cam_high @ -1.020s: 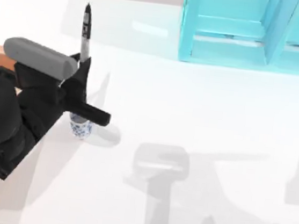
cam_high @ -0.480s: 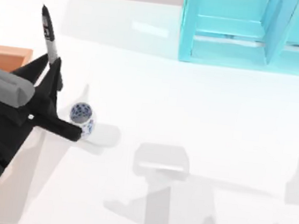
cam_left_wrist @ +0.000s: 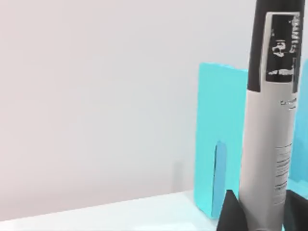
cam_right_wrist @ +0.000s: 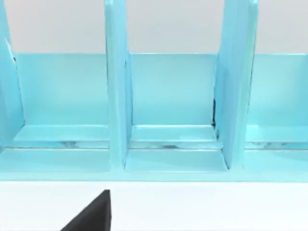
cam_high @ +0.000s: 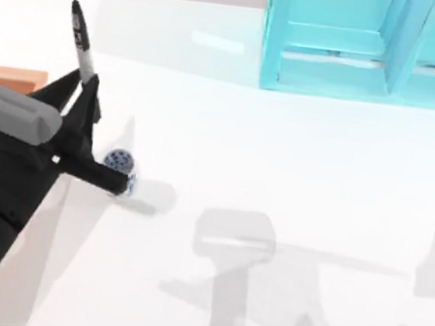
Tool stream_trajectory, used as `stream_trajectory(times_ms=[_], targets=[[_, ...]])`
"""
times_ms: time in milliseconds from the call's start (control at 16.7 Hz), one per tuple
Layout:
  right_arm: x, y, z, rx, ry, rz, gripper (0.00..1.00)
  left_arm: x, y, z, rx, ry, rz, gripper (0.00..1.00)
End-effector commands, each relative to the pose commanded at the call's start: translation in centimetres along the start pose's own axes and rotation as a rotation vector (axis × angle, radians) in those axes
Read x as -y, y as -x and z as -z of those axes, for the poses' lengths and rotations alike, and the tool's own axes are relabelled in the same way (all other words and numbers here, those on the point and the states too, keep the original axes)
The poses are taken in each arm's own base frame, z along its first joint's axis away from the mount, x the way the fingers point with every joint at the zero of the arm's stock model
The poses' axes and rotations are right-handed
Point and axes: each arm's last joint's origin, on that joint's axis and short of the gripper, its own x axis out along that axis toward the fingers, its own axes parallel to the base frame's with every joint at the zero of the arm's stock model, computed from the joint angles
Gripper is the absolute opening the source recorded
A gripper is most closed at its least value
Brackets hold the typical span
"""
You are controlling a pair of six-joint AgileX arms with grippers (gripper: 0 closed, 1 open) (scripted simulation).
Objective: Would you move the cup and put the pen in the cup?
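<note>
Top view: one pen [cam_high: 82, 40] in left gripper [cam_high: 87, 89], one cup [cam_high: 119, 164] below

**Left arm edges pen back toward cup**

The left gripper [cam_high: 84, 89], clamped on the slim black marker pen with a grey-white barrel [cam_high: 81, 37], has shifted slightly rightward since half a second ago, after a wider leftward swing before that. Its black finger now partly covers the small white ceramic cup with blue floral pattern [cam_high: 120, 160], which sat more exposed a moment earlier.
</note>
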Motion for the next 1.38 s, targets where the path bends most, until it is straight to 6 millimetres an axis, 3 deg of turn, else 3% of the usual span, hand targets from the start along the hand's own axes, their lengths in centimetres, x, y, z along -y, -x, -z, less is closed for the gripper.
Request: stream_trajectory(times_ms=[360, 600, 1380], targets=[[0.0, 0.0, 0.0, 0.000, 0.000, 0.000, 1.00, -0.2, -2.5, 1.5, -0.014, -0.005, -0.009, 0.00], [0.0, 0.0, 0.0, 0.000, 0.000, 0.000, 1.00, -0.2, -2.6, 1.6, -0.012, -0.003, -0.009, 0.00], [0.0, 0.0, 0.0, 0.000, 0.000, 0.000, 1.00, -0.2, -2.6, 1.6, -0.012, -0.003, -0.009, 0.98]])
